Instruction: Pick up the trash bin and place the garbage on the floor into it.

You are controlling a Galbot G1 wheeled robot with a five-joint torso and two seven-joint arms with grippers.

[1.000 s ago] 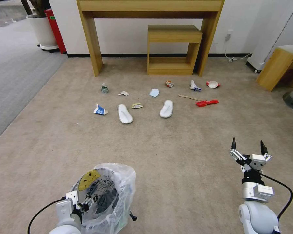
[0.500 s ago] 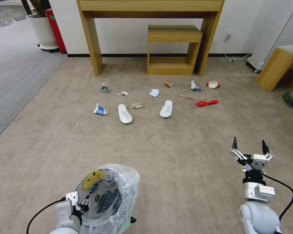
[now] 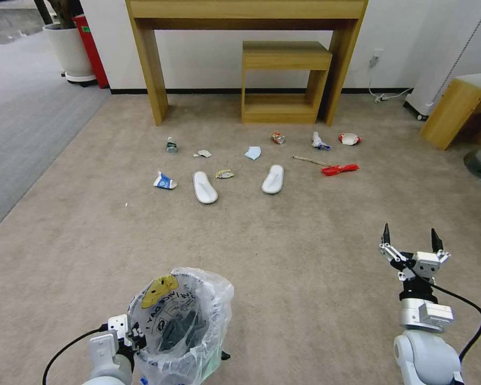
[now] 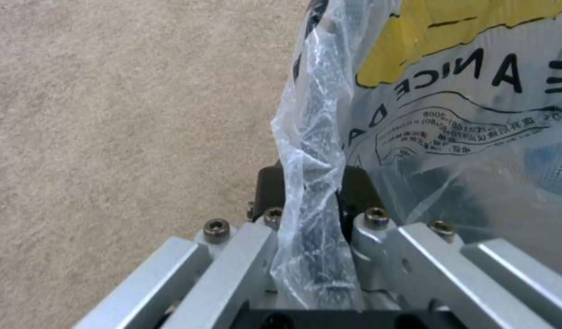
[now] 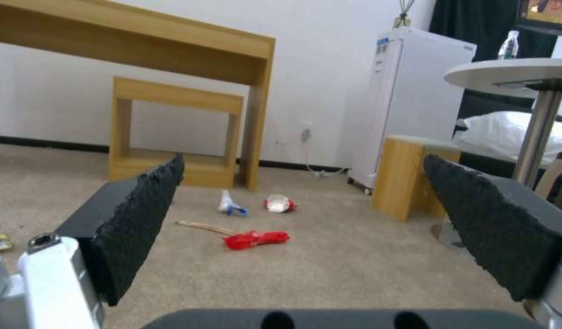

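The trash bin [image 3: 179, 326] is being held at its near rim by the left gripper [image 3: 136, 338], low at the robot's left side. In the left wrist view the fingers [image 4: 270, 189] are being pressed together on the rim and its crinkly liner [image 4: 311, 151], so the bin is being kept upright with its mouth open to receive things. The right gripper [image 3: 410, 247] is being kept free above the carpet [image 3: 304, 240], its jaws spread wide and nothing between them (probably so that it can do the picking). The garbage is lying well ahead, before the wooden table [image 3: 246, 16]: two slippers [image 3: 204, 187], a carton [image 3: 164, 181], a red wrapper [image 5: 257, 238] and other small pieces.
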